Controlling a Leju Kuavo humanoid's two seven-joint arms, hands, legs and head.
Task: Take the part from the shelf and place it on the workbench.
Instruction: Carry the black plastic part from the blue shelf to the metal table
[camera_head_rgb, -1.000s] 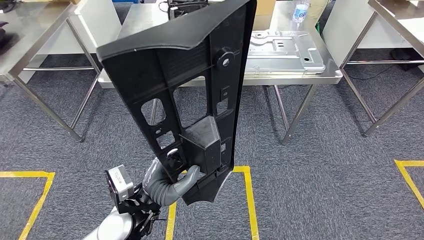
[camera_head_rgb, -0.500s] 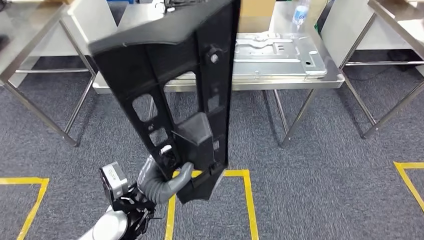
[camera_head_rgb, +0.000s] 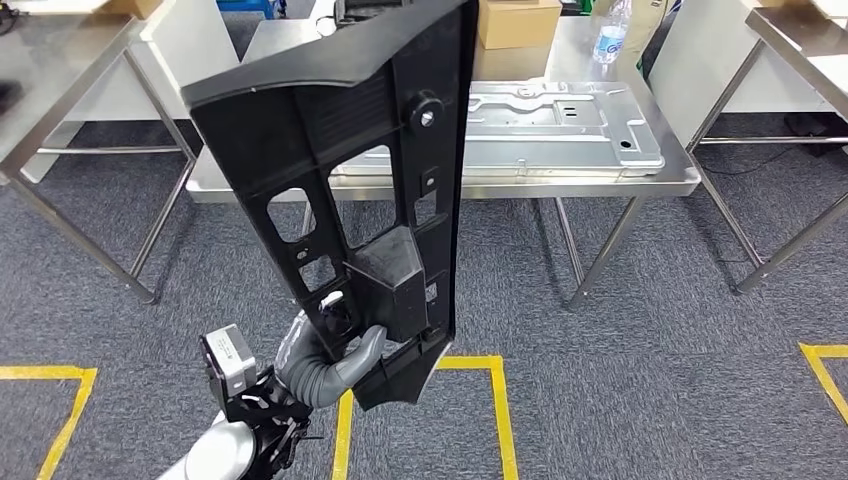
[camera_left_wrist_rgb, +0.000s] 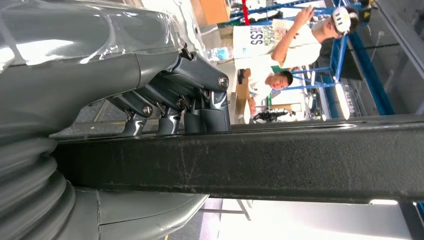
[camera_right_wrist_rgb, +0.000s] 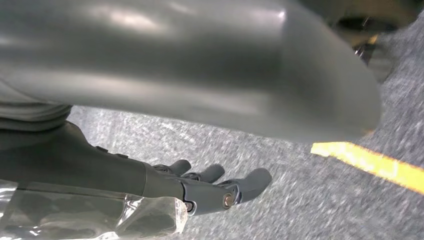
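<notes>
ok, my left hand (camera_head_rgb: 345, 352) clamped on the black part's (camera_head_rgb: 340, 170) lower end, held upright before the steel surface (camera_head_rgb: 670, 178); right hand (camera_right_wrist_rgb: 200, 187) hangs empty, fingers apart.

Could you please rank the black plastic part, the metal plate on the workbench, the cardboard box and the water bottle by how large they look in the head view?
1. Black plastic part, largest, though it is nearest the camera, which inflates it.
2. Metal plate.
3. Cardboard box.
4. Water bottle, smallest.
</notes>
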